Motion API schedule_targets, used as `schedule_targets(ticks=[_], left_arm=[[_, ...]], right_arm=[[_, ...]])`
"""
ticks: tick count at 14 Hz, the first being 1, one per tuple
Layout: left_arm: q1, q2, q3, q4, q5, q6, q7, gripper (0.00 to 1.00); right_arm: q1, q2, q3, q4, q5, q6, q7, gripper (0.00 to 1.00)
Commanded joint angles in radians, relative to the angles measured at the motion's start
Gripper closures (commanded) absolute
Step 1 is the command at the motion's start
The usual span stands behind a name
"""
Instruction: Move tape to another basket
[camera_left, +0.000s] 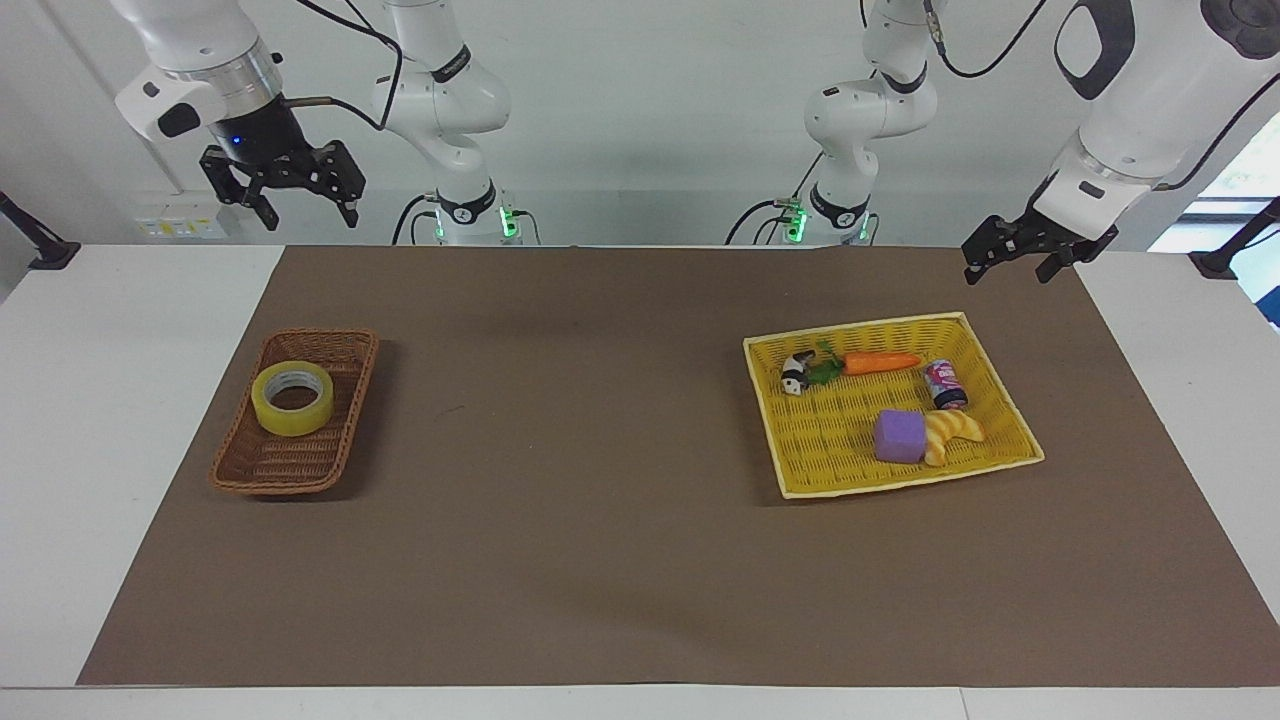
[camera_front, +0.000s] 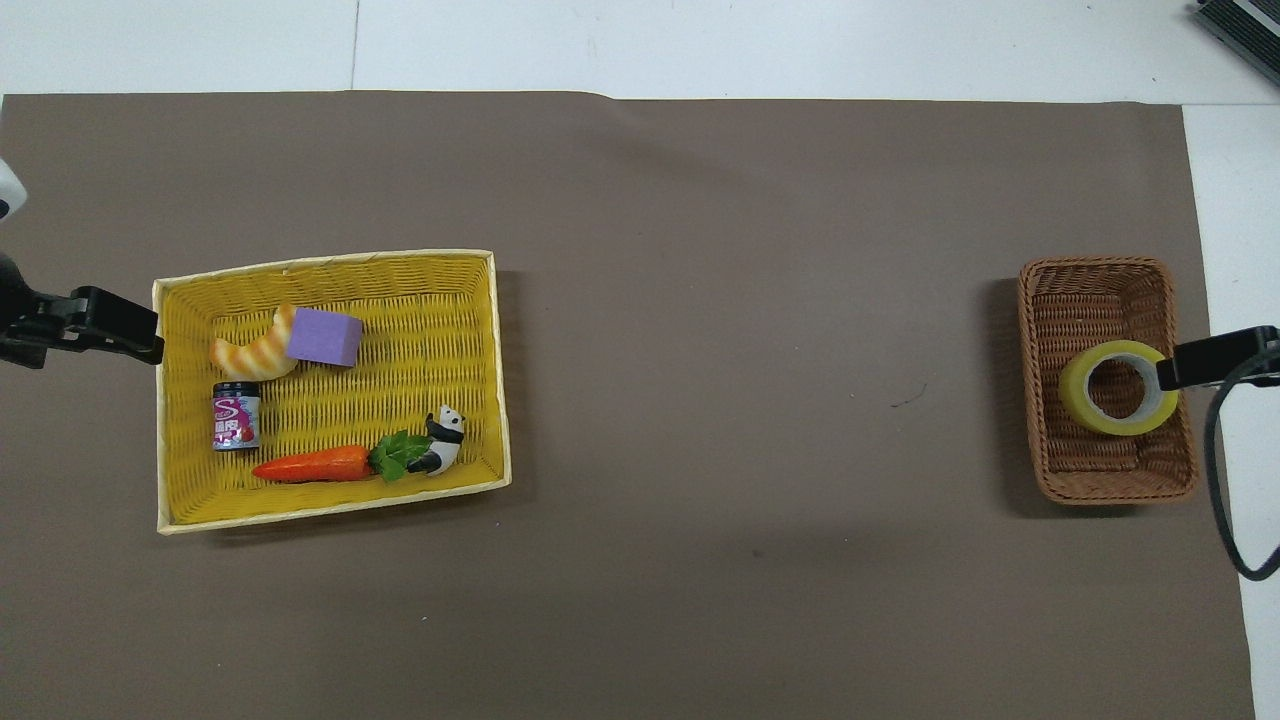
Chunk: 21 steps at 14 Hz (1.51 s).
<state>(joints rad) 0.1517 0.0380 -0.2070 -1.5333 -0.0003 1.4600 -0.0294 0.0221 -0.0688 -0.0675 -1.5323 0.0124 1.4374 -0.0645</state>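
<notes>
Right claw (camera_left: 298, 205) spread, empty, high; left claw (camera_left: 1018, 258) spread; tape (camera_left: 292, 398) in basket (camera_left: 262, 463)

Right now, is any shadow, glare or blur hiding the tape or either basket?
Facing view: even light; the tape is sharp in the brown basket, which casts a soft shadow on the mat beside it; no glare. Overhead view: the yellow tray is crisp; the right gripper overlaps the tape's edge, dark but not blurred.

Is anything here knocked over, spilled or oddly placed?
The small jar in the yellow tray lies on its side. The tape lies flat in the brown basket; the toys sit inside the yellow tray, which lies slightly askew on the mat.
</notes>
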Motion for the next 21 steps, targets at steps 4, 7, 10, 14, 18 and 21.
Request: schedule_targets(ticks=[4, 7, 10, 14, 18, 21], left_arm=[[0.019, -0.001, -0.009, 0.01, 0.022, 0.008, 0.0, 0.0], [0.019, -0.001, -0.009, 0.01, 0.022, 0.008, 0.0, 0.0], [0.019, -0.001, -0.009, 0.009, 0.022, 0.005, 0.003, 0.0], [0.017, -0.001, -0.009, 0.009, 0.022, 0.005, 0.0, 0.0], [0.017, -0.003, -0.009, 0.007, 0.022, -0.001, -0.003, 0.0], [0.019, -0.003, -0.009, 0.007, 0.02, -0.001, 0.0, 0.0]], right_arm=[[0.004, -0.026, 0.006, -0.039, -0.058, 0.071, -0.021, 0.0], [-0.002, -0.026, 0.006, -0.039, -0.055, 0.06, -0.02, 0.0], [-0.004, -0.025, 0.006, -0.034, -0.045, 0.057, -0.02, 0.0], [-0.004, -0.022, 0.005, -0.028, -0.045, 0.06, -0.018, 0.0], [-0.004, -0.023, 0.005, -0.029, -0.045, 0.06, -0.018, 0.0], [-0.004, -0.023, 0.005, -0.031, -0.046, 0.058, -0.018, 0.0]])
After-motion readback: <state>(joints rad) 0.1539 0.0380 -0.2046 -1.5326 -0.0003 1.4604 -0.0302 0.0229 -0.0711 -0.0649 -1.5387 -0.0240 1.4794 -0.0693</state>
